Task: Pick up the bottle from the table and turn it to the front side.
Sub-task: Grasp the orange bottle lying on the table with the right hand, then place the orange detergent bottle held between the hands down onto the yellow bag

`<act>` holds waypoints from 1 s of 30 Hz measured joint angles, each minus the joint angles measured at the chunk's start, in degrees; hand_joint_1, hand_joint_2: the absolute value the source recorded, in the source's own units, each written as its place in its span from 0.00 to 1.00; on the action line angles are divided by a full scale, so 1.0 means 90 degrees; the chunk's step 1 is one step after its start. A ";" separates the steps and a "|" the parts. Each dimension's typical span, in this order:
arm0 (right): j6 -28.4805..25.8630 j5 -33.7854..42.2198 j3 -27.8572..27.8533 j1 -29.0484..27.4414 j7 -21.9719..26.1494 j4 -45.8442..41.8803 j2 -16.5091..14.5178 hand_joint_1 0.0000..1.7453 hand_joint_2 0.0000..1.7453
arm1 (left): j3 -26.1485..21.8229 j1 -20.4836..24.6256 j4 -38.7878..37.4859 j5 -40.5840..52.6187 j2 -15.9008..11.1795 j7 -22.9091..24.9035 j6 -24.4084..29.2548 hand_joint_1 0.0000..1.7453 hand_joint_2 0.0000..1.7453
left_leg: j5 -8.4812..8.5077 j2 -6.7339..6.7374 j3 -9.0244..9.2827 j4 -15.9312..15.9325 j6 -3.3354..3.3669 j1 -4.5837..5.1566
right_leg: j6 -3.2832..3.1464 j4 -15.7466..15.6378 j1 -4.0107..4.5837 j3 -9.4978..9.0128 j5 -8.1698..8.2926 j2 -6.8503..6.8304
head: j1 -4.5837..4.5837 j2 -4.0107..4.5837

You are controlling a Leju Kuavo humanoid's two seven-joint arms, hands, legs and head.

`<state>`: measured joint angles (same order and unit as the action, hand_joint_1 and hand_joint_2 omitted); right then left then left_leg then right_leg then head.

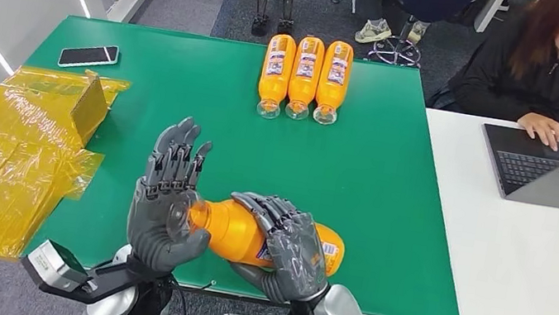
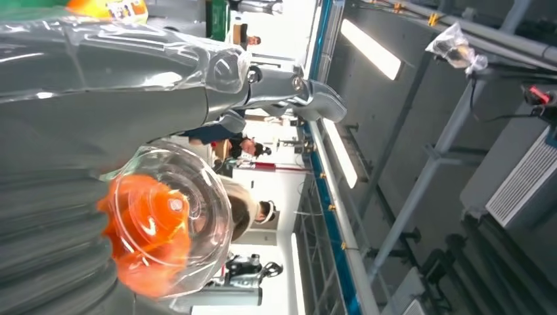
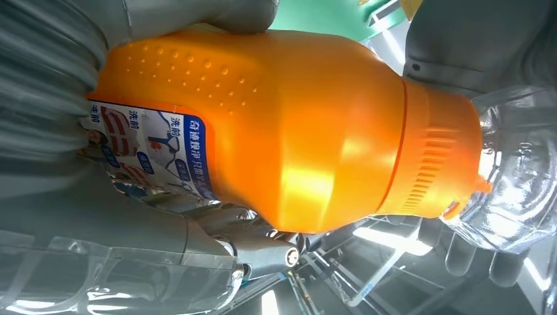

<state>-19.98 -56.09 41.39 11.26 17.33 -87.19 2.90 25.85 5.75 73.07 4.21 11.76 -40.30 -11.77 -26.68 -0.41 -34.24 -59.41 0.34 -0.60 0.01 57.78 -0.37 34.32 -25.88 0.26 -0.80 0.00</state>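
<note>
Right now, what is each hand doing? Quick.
Left hand: fingers spread upward, palm and thumb cupping the clear cap end of the orange bottle.
Right hand: fingers wrapped over the bottle's body, holding it.

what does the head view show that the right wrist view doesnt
Head view alone: three orange bottles lying side by side at the far edge of the green table, a phone, a cardboard box covered in yellow tape, and a person at a laptop. Right wrist view alone: the held bottle's blue-and-white label up close. Both: the held bottle, right robot hand and left robot hand.
</note>
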 joint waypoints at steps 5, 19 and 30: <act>0.0018 -0.0087 -0.0002 -0.0014 -0.0062 -0.0094 -0.0129 1.00 1.00 | -0.0032 0.0030 -0.0001 0.0021 0.0012 0.0000 -0.0106 0.00 1.00 | 0.0000 0.0000 0.0000 0.0000 0.0000 0.0000 | 0.0000 0.0000 0.0000 0.0000 0.0000 0.0000 | 0.0000 0.0000; 0.0158 0.0425 0.0067 0.0070 0.0279 -0.0120 -0.0684 1.00 1.00 | -0.0041 0.0067 -0.0002 -0.0128 0.0103 0.0000 -0.0236 1.00 1.00 | 0.0000 0.0000 -0.0002 0.0000 0.0000 0.0000 | 0.0000 0.0001 0.0000 0.0000 0.0000 -0.0001 | 0.0000 0.0000; 0.0220 0.0446 0.0070 0.0171 0.0294 0.0196 -0.0806 1.00 1.00 | -0.0080 0.0031 -0.0002 -0.0175 0.0077 0.0000 -0.0235 0.95 1.00 | 0.0000 0.0000 -0.0002 0.0000 0.0000 0.0000 | 0.0000 0.0001 0.0000 0.0000 0.0000 -0.0001 | 0.0001 0.0000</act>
<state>-17.99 -52.09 42.03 12.81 19.97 -85.42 -4.36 25.14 6.04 73.05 2.63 12.46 -40.30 -13.89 -26.68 -0.41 -34.26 -59.41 0.34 -0.60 0.00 57.79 -0.36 34.33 -25.88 0.25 -0.79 0.00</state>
